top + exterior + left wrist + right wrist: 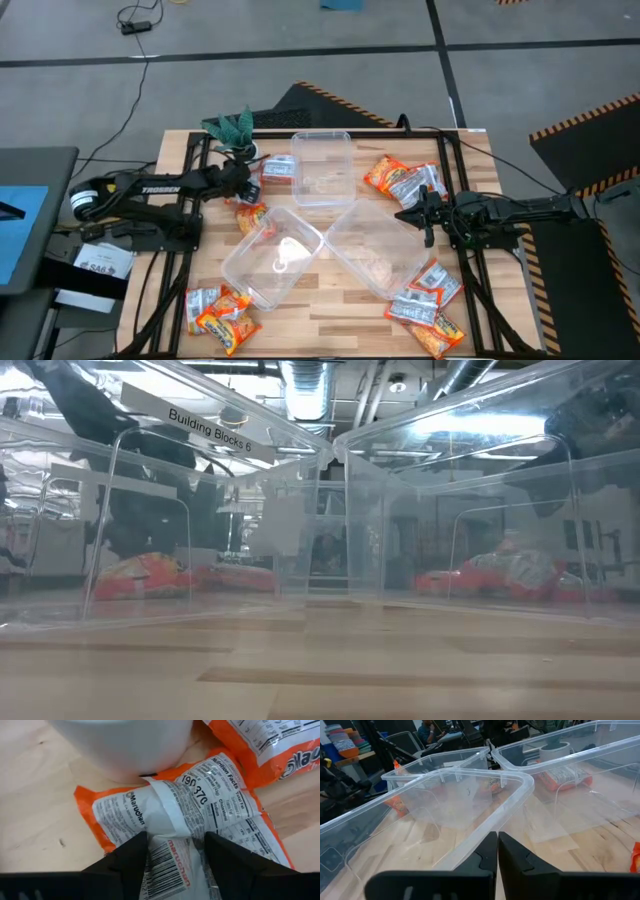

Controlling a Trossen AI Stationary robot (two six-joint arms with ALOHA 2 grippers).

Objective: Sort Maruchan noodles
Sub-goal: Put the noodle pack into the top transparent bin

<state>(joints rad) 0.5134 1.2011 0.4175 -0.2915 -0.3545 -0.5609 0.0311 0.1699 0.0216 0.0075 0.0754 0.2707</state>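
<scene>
The Maruchan packets lie flat on the table in groups: near left [222, 312], near right [428, 308], far right [402, 180]. More lie by my left gripper [245, 186], beside the plant's white pot [125, 745]. In the left wrist view my left gripper [175, 857] is open over a packet [200, 810] that lies back side up. Its fingers stand on either side of the silvery back seam. My right gripper [497, 852] is shut, raised beside the right clear tub [380, 245]. My left gripper comes at the packet from above, one finger [130, 857] on each side of its barcode end [170, 870]. The packet lies flat on the table. Whether the fingertips touch the plastic, I cannot tell.
Three clear tubs stand mid-table: far [322, 165], left [272, 255] and right, its rim [520, 795] just before my right fingers. A potted green plant [232, 128] sits at the far left corner. Another orange packet [280, 745] lies beside the pot. Bare wood lies along the near edge [330, 325].
</scene>
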